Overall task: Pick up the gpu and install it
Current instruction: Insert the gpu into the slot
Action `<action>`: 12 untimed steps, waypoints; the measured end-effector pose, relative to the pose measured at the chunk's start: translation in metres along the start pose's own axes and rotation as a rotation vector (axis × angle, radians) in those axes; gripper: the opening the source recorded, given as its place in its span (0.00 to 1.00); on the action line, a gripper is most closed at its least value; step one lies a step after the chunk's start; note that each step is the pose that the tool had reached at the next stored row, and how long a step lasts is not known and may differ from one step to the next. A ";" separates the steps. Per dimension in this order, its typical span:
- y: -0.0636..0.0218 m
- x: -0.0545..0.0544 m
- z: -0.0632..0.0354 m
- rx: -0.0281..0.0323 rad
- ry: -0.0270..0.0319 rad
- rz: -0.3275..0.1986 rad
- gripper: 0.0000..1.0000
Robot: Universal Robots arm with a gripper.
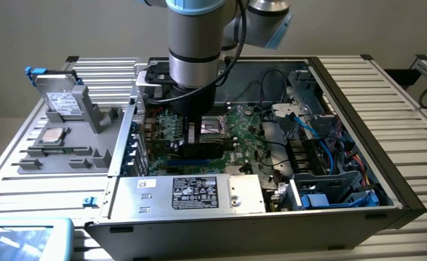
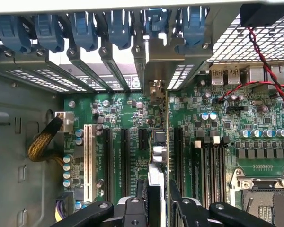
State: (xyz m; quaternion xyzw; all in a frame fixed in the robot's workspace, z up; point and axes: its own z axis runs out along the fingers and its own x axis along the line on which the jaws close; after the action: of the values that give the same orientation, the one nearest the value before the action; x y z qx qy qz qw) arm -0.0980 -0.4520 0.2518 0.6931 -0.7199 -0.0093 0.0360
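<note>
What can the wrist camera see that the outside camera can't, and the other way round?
Wrist view adds: a row of blue clips along the case's back wall, a white slot, and red-and-black twisted wires.
Exterior view adds: the arm, the labelled power supply, and a hard drive in a grey rack outside the case.
Both: the motherboard and its CPU socket, and the gpu, gripped by the end effector.

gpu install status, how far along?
Done: gpu is picked up and inside the case, edge-on over the motherboard slots, bracket toward the rear openings. In hand: gripper clamped on it. Left: seating; whether its edge is in a slot I cannot tell. Not yet released.
</note>
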 end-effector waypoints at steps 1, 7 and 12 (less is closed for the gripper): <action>-0.0001 0.000 0.0001 0.0000 0.0000 0.000 0.29; 0.0002 -0.001 0.0006 -0.0006 0.0003 0.000 0.29; 0.0003 -0.001 0.0008 -0.0004 0.0008 0.000 0.29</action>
State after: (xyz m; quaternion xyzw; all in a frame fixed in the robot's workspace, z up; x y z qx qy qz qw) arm -0.0984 -0.4511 0.2509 0.6930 -0.7199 -0.0091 0.0364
